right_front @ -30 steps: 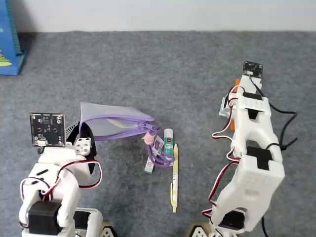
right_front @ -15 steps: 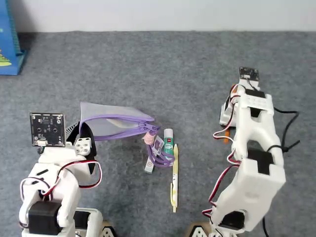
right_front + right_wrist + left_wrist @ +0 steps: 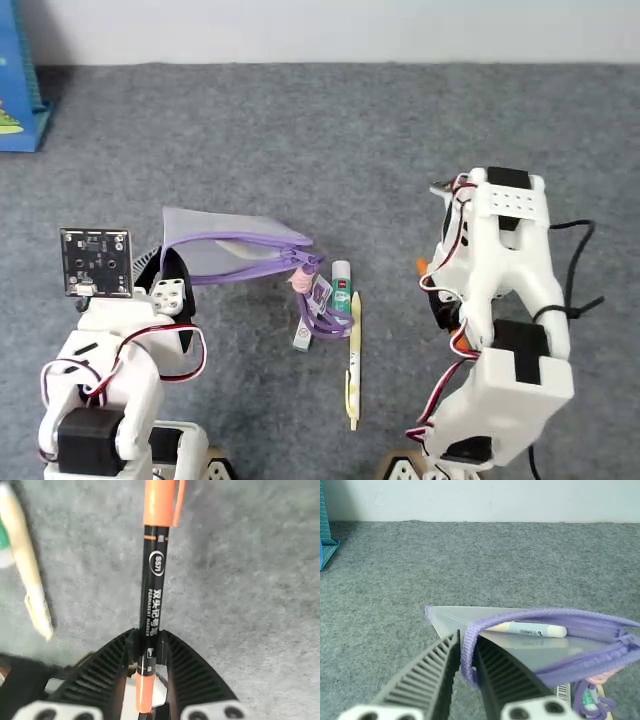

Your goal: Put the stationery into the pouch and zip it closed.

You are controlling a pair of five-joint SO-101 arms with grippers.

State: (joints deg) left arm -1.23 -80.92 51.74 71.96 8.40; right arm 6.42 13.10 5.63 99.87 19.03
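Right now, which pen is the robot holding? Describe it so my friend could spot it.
On the grey table, find the right arm, the one away from the purple pouch. Its jaws clamp a marker. Unlike the pale yellow pen lying loose nearby, it has a black barrel with orange ends.

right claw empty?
No, the right claw is shut on a black-and-orange marker, which sticks out past its tips.
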